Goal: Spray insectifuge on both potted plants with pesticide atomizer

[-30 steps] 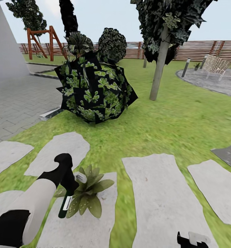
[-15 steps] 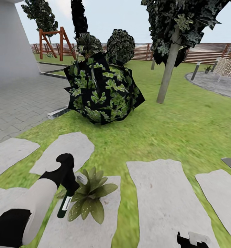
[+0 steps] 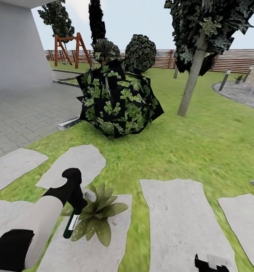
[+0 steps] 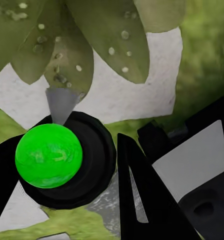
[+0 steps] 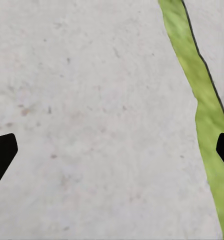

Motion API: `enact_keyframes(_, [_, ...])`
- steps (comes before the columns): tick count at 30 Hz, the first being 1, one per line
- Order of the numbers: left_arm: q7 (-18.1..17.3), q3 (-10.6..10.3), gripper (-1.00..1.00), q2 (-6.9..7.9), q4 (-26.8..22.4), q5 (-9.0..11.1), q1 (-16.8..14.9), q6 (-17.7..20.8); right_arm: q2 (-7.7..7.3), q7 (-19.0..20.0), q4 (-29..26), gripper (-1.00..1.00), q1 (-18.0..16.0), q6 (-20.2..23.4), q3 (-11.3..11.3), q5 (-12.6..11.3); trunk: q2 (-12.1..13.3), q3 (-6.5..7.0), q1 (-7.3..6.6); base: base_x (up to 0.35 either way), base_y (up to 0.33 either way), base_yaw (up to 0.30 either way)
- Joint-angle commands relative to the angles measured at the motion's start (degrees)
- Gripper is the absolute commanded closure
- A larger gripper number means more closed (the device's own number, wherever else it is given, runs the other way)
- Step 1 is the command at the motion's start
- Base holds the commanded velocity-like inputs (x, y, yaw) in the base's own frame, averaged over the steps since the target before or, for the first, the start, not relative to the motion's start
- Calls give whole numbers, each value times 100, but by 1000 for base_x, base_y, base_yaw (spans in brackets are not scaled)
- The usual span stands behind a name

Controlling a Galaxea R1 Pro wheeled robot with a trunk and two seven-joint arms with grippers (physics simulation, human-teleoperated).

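Pesticide atomizer [image 3: 72,223] is clamped in the left gripper [image 3: 77,207], hanging tilted below it, dark green body with white label, greyish top up near the fingers. Left wrist view: round dark bottle top with a bright green spot [image 4: 48,155] sits between the black fingers [image 4: 142,195], the fingers closed against it.

Just beyond the left gripper, touching or nearly touching the bottle, is a potted plant [image 3: 96,215], a low rosette of pointed light-green leaves, standing on a grey stone slab [image 3: 100,253]. In the left wrist view its leaves [image 4: 87,45] carry small pale droplets and hang right ahead of the atomizer top; a small grey cone [image 4: 61,102] runs from the bottle top toward the leaves. Pot not visible under the leaves.

Right gripper [image 3: 212,263] is low at the head view's edge, well apart from the left gripper and the plant, over another stone slab [image 3: 180,219]. Right wrist view: two black fingertips [image 5: 2,155] far apart at the picture's edges, nothing between them, so spread wide; below them bare slab and a strip of grass [image 5: 202,115].

Farther ahead of both grippers: lawn [image 3: 202,143], a big dark bush [image 3: 119,100] with striped leaves, a tree trunk [image 3: 191,81], brown slatted fence [image 3: 233,60], a wooden swing frame [image 3: 70,47], grey paving [image 3: 21,113] and a grey wall [image 3: 13,45] off to the left arm's side.
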Motion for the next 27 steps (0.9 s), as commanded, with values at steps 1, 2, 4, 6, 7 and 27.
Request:
enact_keyframes(1, [-57, -25, 100, 5, -8, -41, -3, 57, 0, -27, 11, -100, -5, -15, -33, 60, -2, -5, -1, 2, -272, 0])
enact_keyframes(2, [-57, -25, 100, 5, -10, -41, -2, 57, 0, -27, 12, -100, -5, -15, -33, 60, -2, -5, -1, 1, -273, 0])
enact_keyframes(4, [-57, -25, 100, 4, -13, -41, -1, 57, 0, -27, 10, -100, -5, -15, -33, 60, -2, -5, -1, -2, -273, 0])
enact_keyframes(6, [-57, -26, 100, 3, -16, -41, -1, 61, 0, -27, 10, -100, -5, -15, -33, 60, -2, -5, -1, -56, -273, 0])
enact_keyframes(7, [-57, -25, 100, 3, -16, -41, -3, 59, 0, -27, 11, -100, -5, -15, -33, 60, -2, -5, -1, -82, -273, 0])
enact_keyframes(27, [-57, -34, 100, 85, -16, -59, 44, 63, 7, -27, 11, -100, -5, -15, -33, 60, -2, -5, -1, -200, -225, 49])
